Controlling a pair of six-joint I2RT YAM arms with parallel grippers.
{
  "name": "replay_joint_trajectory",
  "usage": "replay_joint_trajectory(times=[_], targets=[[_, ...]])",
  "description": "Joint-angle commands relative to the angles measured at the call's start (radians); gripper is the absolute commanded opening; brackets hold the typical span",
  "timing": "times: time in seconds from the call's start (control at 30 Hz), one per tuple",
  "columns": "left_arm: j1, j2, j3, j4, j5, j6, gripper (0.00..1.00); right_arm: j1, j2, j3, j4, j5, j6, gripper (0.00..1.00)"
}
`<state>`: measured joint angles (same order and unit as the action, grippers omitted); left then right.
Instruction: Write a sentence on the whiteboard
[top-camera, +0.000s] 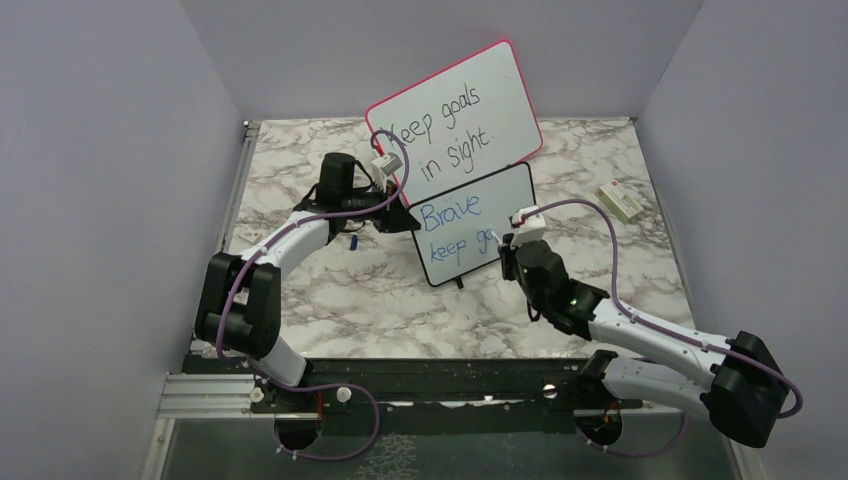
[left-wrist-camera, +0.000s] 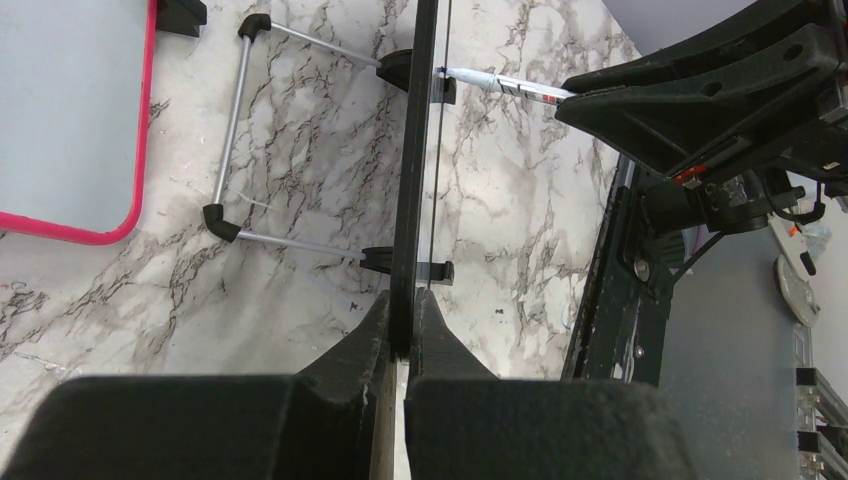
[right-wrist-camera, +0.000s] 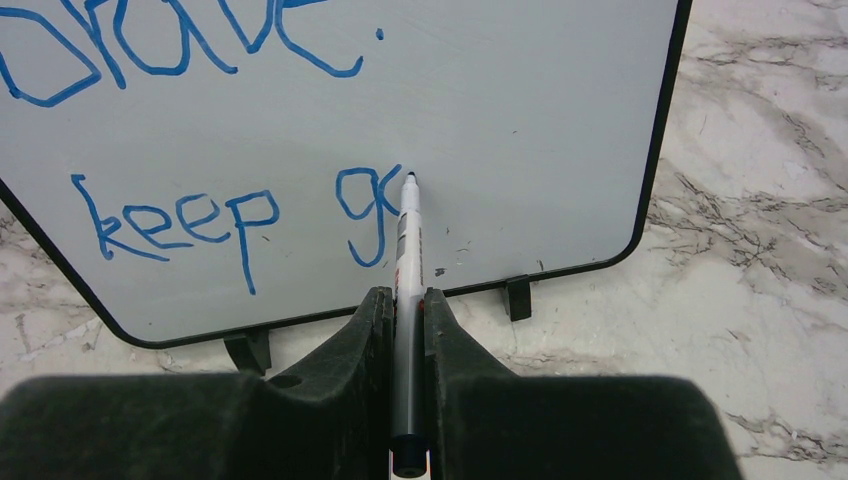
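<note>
pressing the tip of a slim white marker pen (right-wrist-camera: 408, 230) against the small black-framed rectangular whiteboard (right-wrist-camera: 520, 110), the right gripper (right-wrist-camera: 405, 298) has its black fingers clamped tight on the pen's barrel. the tip sits at the end of the blue handwritten sentence (right-wrist-camera: 180, 215), reading "brave." up top and "keep g" plus a part-formed letter below. on the other side, the left gripper (left-wrist-camera: 405, 312) is pinched shut on the board's thin edge. the board stands on the grey-veined marble table (top-camera: 380, 290), just in front of a larger pink-framed whiteboard (top-camera: 455, 110) with black writing.
</note>
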<state>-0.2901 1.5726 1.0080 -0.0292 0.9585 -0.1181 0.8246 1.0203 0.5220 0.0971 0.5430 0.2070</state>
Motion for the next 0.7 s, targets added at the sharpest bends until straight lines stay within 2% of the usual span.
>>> replay_joint_trajectory(times=[0.0,0.47,0.67], targets=[[-0.011,0.012,0.004,-0.062,-0.04,0.04,0.0,-0.004,-0.009,0.024,0.046,-0.042,-0.011,0.01],[-0.011,0.012,0.004,-0.064,-0.043,0.043,0.0,-0.005,-0.02,0.026,0.025,-0.04,-0.013,0.0],[-0.011,0.009,0.005,-0.066,-0.046,0.044,0.0,-0.004,-0.056,0.01,0.014,0.007,-0.019,0.01]])
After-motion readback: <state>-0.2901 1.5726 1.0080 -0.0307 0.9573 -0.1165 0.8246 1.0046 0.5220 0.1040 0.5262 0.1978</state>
